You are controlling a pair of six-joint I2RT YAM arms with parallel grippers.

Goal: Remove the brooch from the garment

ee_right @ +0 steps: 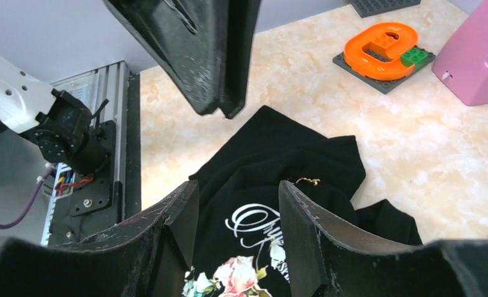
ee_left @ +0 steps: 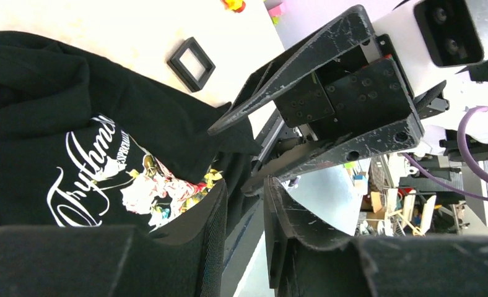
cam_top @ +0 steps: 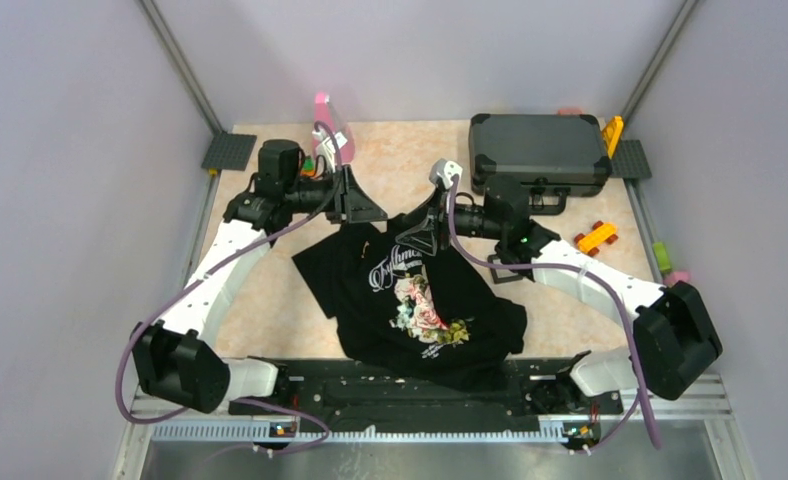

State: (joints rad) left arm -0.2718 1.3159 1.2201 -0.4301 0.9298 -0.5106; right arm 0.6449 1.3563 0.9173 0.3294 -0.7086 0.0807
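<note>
The garment (cam_top: 420, 300), a black T-shirt with white script and a floral print, lies crumpled on the table's near middle. The brooch (ee_right: 308, 181) is a tiny gold piece on the cloth's upper fold, just beyond my right finger. My right gripper (ee_right: 238, 198) hovers open over the lettering, with nothing between its fingers. My left gripper (ee_left: 244, 192) hangs above the shirt's far edge, its jaws a narrow gap apart and empty. The two grippers (cam_top: 365, 210) (cam_top: 420, 235) stand close together, tip towards tip.
A dark grey hard case (cam_top: 540, 150) stands at the back right. Orange bricks (cam_top: 596, 236) lie near it. A pink metronome (cam_top: 332, 125) and an orange piece on a grey plate (ee_right: 384, 52) sit at the back. A small black square frame (ee_left: 192, 64) lies beside the shirt.
</note>
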